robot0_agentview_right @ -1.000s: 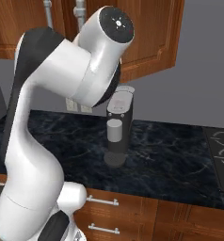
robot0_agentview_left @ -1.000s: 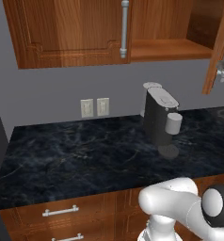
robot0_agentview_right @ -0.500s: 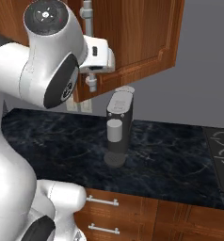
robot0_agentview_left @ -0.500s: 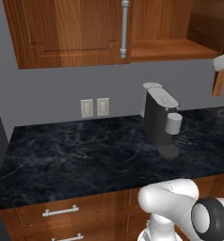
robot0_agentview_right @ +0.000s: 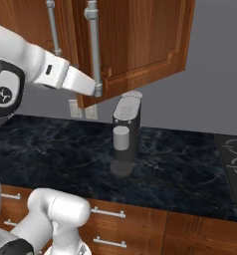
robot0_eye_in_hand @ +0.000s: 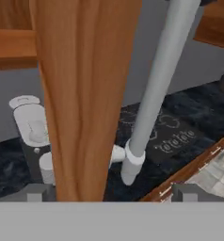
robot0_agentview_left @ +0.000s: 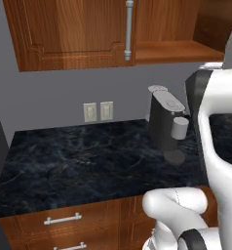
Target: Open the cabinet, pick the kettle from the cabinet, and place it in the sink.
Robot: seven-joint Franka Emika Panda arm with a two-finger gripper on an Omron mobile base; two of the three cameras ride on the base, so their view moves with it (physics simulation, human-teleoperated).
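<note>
Reddish-brown wood fills the top of both base views: the cabinet point(robot0_agentview_left: 79, 31) hangs over a black marble counter point(robot0_agentview_left: 84, 163). In the left base view its left door point(robot0_agentview_left: 71, 29) is shut, with a silver handle point(robot0_agentview_left: 129, 29) at upper centre, and a bare shelf point(robot0_agentview_left: 174, 49) shows to its right. In the right base view the right door point(robot0_agentview_right: 140, 42) stands swung out, and the gripper point(robot0_agentview_right: 96, 89) sits at the lower end of that door's bar handle point(robot0_agentview_right: 94, 40), left of centre. The hand view looks along the door edge point(robot0_eye_in_hand: 83, 94), with the bar point(robot0_eye_in_hand: 156, 89) just right of it; the fingertips point(robot0_eye_in_hand: 36, 192) stand wide apart (nothing between them). A grey coffee machine point(robot0_agentview_right: 126, 132) stands on the counter, mid-frame. Kettle and sink: I cannot tell where they are.
</note>
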